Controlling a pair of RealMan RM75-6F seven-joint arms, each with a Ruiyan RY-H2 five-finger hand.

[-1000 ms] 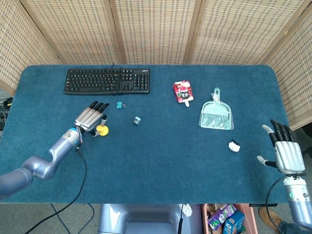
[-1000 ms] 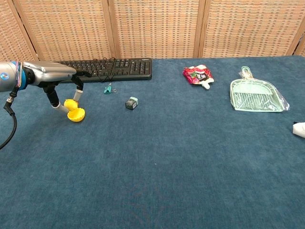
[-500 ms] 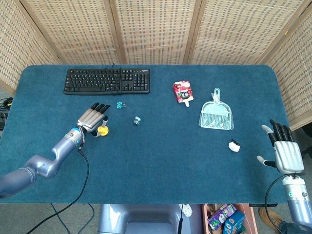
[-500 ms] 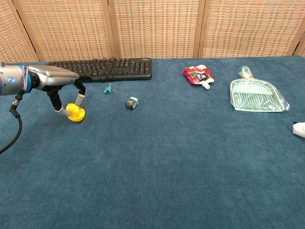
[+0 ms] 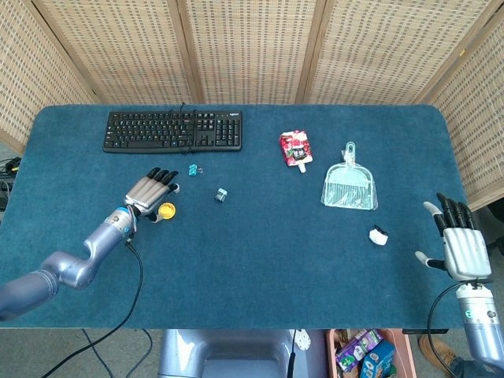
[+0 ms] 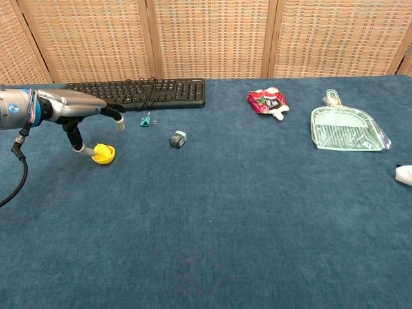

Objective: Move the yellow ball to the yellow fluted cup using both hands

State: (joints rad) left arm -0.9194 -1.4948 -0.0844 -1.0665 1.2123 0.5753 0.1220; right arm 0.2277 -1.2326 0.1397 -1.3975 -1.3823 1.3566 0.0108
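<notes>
Yellow ball [image 6: 101, 150] seated in yellow fluted cup [image 6: 103, 157] on blue table [image 5: 252, 260], at about 9 o'clock from the table's middle in the head view. Left hand [image 5: 148, 191] just beside the cup at its 9 to 10 o'clock, fingers extended and spread above it, thumb tip down next to the ball in the chest view; grasping nothing. Whether the thumb touches the ball, cannot tell. Right hand [image 5: 458, 242] at the table's right edge, around 4 o'clock, fingers straight and apart, released, holding nothing.

Black keyboard [image 5: 173, 130] at 11 o'clock. Small teal clip [image 5: 193, 169] and small grey block [image 5: 221, 194] at 1 and 2 o'clock of the cup. Red pouch [image 5: 295, 149] and clear dustpan [image 5: 350, 186] toward 1 to 2 o'clock of centre. Small white object [image 5: 379, 235] near the right hand, apart from it.
</notes>
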